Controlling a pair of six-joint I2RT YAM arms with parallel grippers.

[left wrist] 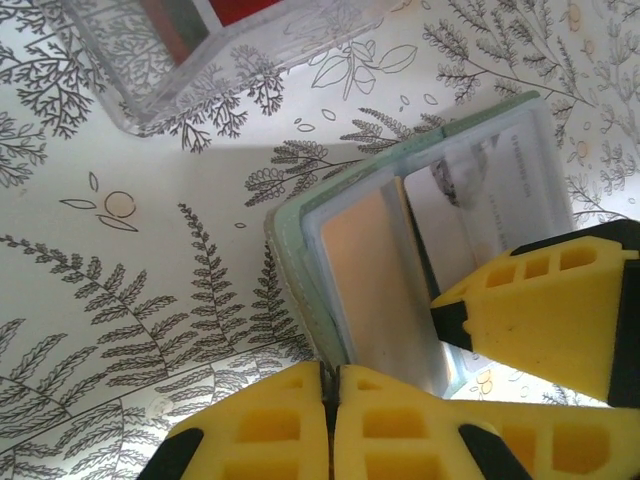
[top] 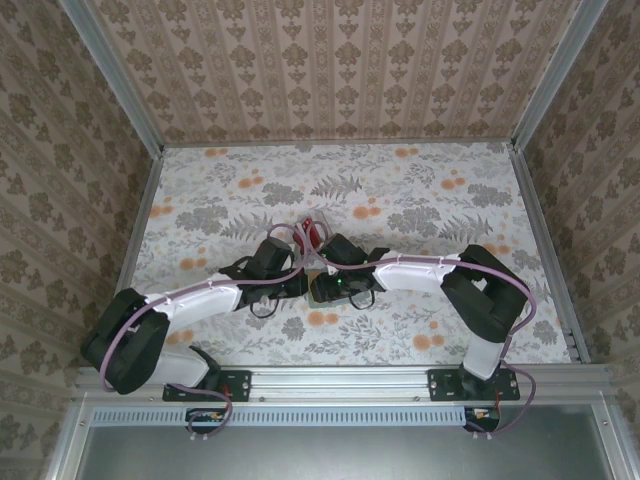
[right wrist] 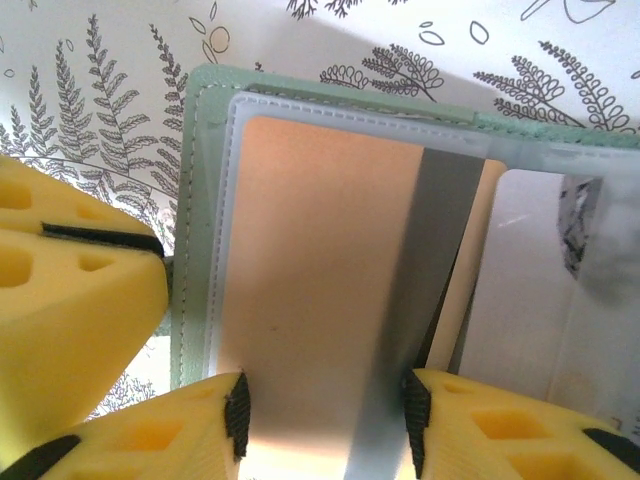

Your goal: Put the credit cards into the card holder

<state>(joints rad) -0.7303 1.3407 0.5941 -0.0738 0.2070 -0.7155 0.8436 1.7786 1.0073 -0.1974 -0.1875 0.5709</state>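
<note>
The grey-green card holder (right wrist: 195, 200) lies open on the floral table, clear sleeves (left wrist: 330, 235) up, between both arms (top: 322, 292). A tan-orange credit card (right wrist: 320, 270) with a grey stripe lies lengthwise over the left sleeve, its far end at the sleeve's stitched edge. My right gripper (right wrist: 325, 420) is closing on that card, pads either side of its two long edges. One of its yellow fingers (left wrist: 545, 300) stands beside the card (left wrist: 370, 280). My left gripper (left wrist: 332, 385) is shut on the holder's near green edge. A pale card (left wrist: 500, 190) sits in the other sleeve.
A clear plastic tray (left wrist: 190, 85) with red contents stands just beyond the holder, at table centre (top: 313, 235). Patterned walls with metal rails (top: 545, 240) enclose the table on three sides. The two wrists almost touch over the holder.
</note>
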